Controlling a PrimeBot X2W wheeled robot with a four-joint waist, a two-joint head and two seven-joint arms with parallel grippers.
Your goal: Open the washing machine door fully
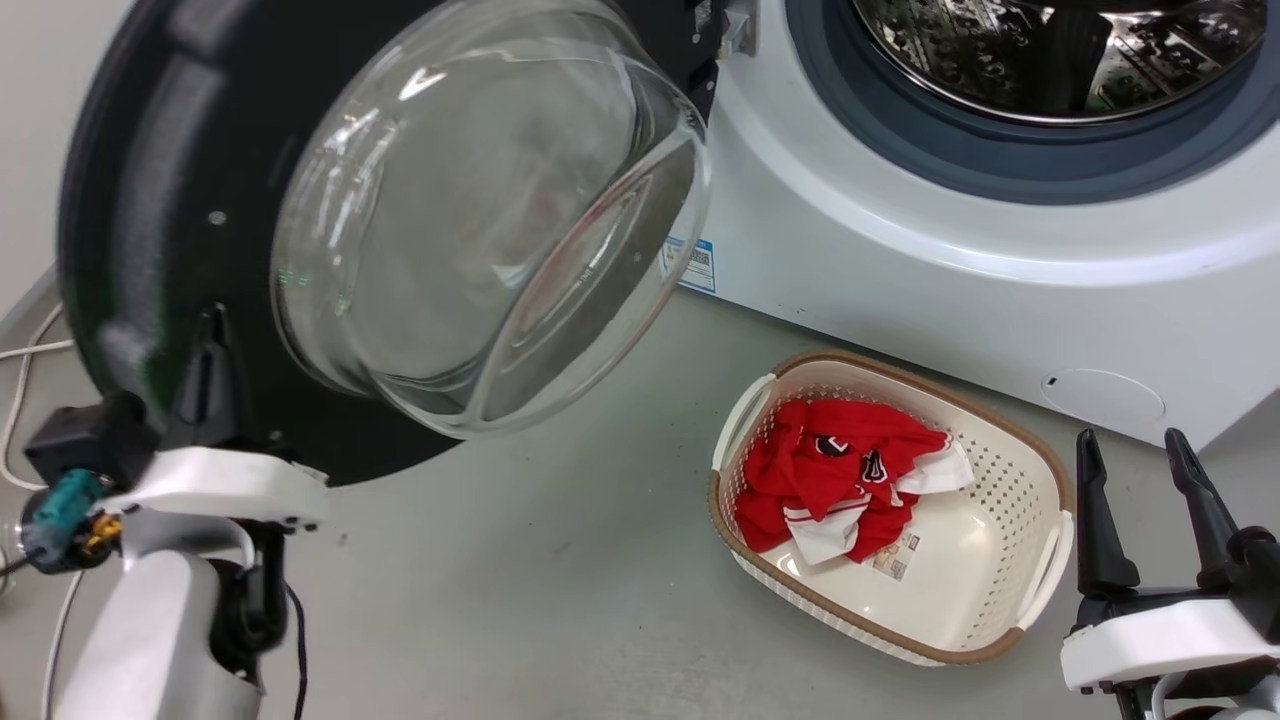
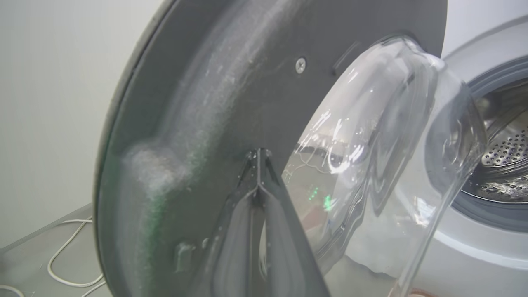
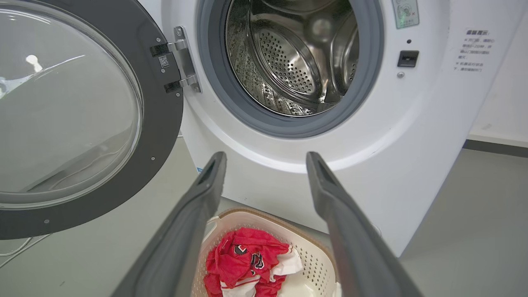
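- standing wide open, the washing machine door (image 1: 150, 200) hangs out to the left of the washing machine (image 1: 950, 280), its dark inner face and bulging glass bowl (image 1: 480, 220) turned toward the room.
- from the right wrist view the door (image 3: 161, 103) sits on a metal hinge (image 3: 183, 62) at the left edge of the opening. the grey rubber ring (image 3: 214, 82) and the perforated steel drum (image 3: 297, 62) are fully uncovered.
- the left fingers (image 1: 205, 370) are pressed together with nothing between them, and their tips rest against the door's dark inner face, low down and just beside the glass bowl.
- the left wrist view shows the same contact: the clenched tips (image 2: 258, 165) meet the dark plastic (image 2: 227, 82), with the glass rising to their right.
- the right fingers (image 1: 1095, 500) are spread apart and hold nothing, low on the right, clear of the machine and pointing up toward it.
- between those spread fingers (image 3: 194, 214) the white machine front shows.
- a white laundry basket (image 1: 1000, 430) with a brown rim sits on the grey floor (image 1: 550, 580) just in front of the machine, with a red and white garment (image 1: 830, 470) bunched inside.
- a blue sticker (image 1: 695, 265) shows at the machine's lower left corner, partly behind the glass.
- a white cable (image 1: 20, 380) trails on the floor at far left.
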